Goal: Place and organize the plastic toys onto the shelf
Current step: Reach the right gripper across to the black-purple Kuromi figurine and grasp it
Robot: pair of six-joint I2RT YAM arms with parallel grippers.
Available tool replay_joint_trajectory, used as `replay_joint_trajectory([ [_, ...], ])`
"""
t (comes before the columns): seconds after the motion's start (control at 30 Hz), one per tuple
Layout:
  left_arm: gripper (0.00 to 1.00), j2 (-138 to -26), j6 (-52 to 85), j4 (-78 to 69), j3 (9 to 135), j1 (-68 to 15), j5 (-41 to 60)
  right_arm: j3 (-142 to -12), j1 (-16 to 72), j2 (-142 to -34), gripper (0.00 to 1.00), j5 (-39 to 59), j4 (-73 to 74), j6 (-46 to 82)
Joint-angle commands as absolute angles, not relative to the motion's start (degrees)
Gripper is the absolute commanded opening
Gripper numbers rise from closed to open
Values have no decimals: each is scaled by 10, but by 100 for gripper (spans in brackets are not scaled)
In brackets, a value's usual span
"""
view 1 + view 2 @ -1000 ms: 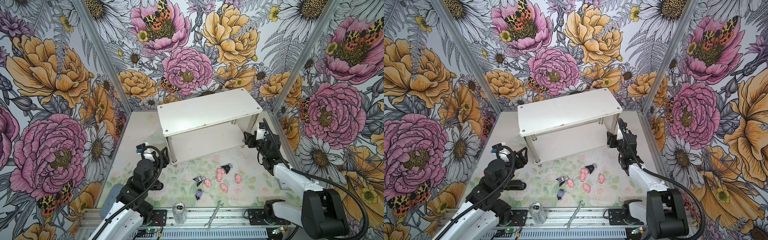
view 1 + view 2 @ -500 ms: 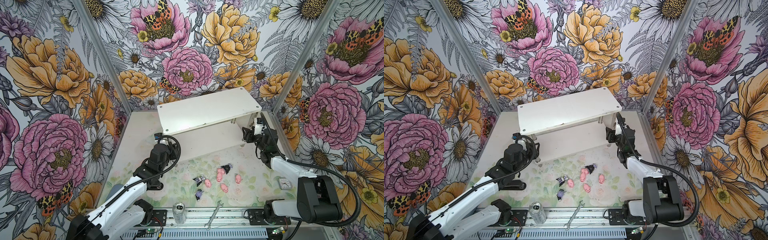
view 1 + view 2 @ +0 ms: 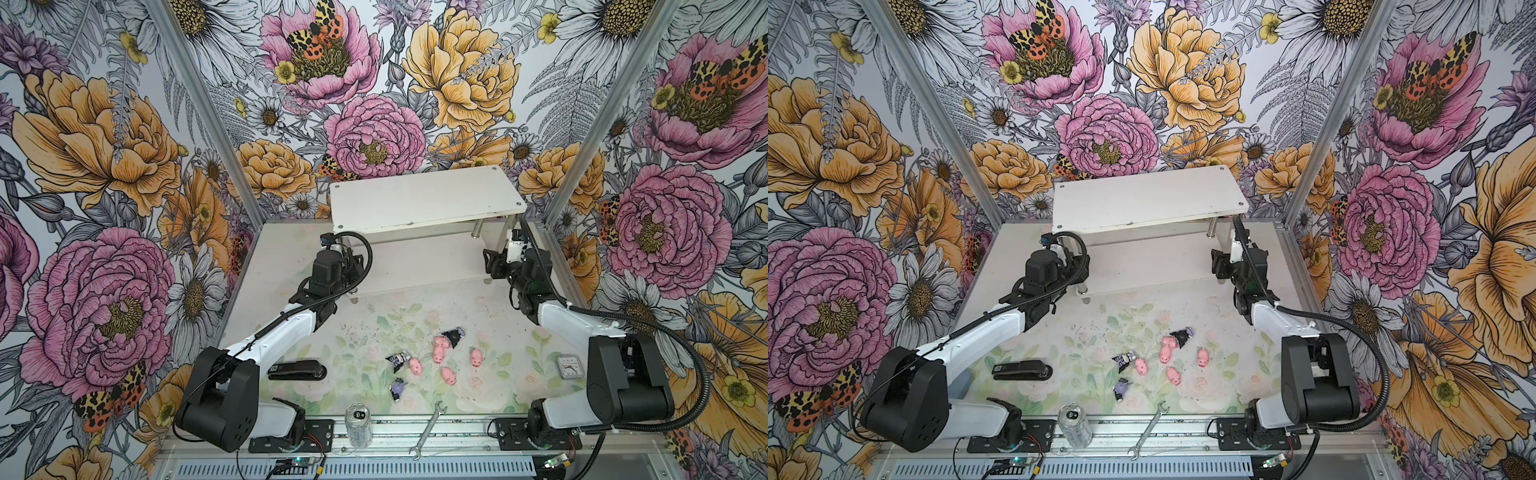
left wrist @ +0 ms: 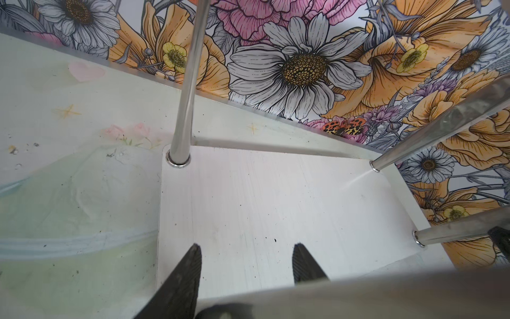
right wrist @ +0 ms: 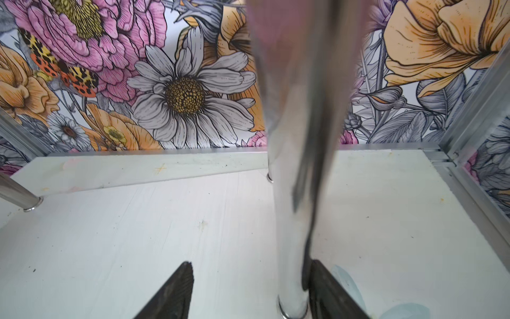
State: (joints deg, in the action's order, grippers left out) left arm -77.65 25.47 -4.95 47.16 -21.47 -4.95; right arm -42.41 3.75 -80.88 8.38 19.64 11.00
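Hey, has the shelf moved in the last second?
Yes. The shelf has slid back toward the rear wall, away from the pigs.

At 12 o'clock, open between the tiers of the shelf (image 3: 424,199), barred only by chrome legs (image 4: 185,82) at the corners, one standing between the spread fingers of the right gripper (image 5: 248,273). Passable over the mat (image 3: 374,324) at centre. Cluttered toward 6: plastic toys (image 3: 438,354), can (image 3: 358,419), wrench (image 3: 428,430). Stapler (image 3: 296,370) at 8, clock (image 3: 568,366) at 4.
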Motion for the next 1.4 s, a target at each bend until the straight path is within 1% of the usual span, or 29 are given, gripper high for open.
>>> replay_joint_trajectory([
  [0.0, 59, -756, 247, -58, 470, -220, -26, -398, 75, -741, 71, 41, 121, 102],
  [0.13, 64, -714, 246, -24, 452, -228, -52, -350, 130, -639, 74, -32, 42, 99],
  [0.23, 69, -687, 242, 13, 442, -238, -71, -332, 207, -571, 76, -115, -31, 85],
  [0.3, 70, -669, 242, 34, 432, -243, -81, -331, 273, -552, 75, -156, -76, 80],
  [0.4, 71, -638, 248, 60, 412, -249, -93, -346, 387, -572, 75, -197, -129, 75],
  [0.47, 72, -614, 255, 73, 396, -251, -100, -362, 461, -609, 74, -210, -144, 57],
  [0.5, 72, -601, 259, 79, 387, -253, -103, -373, 507, -631, 76, -223, -144, 43],
  [0.53, 72, -591, 262, 86, 381, -255, -108, -390, 537, -659, 76, -218, -147, 32],
  [0.63, 73, -560, 268, 116, 366, -255, -125, -441, 590, -746, 77, -174, -150, 10],
  [0.7, 74, -539, 271, 134, 358, -249, -142, -471, 613, -803, 77, -152, -150, -9],
  [0.8, 75, -509, 281, 150, 341, -226, -139, -512, 631, -872, 77, -121, -153, -36],
  [0.9, 75, -490, 292, 163, 325, -195, -133, -545, 636, -918, 76, -100, -156, -59],
  [1.07, 76, -477, 301, 162, 306, -171, -133, -578, 631, -963, 74, -86, -157, -85],
  [1.27, 76, -496, 304, 145, 298, -158, -132, -602, 623, -999, 71, -59, -157, -95],
  [1.37, 76, -506, 306, 134, 299, -148, -124, -617, 616, -1011, 67, -40, -172, -92],
])
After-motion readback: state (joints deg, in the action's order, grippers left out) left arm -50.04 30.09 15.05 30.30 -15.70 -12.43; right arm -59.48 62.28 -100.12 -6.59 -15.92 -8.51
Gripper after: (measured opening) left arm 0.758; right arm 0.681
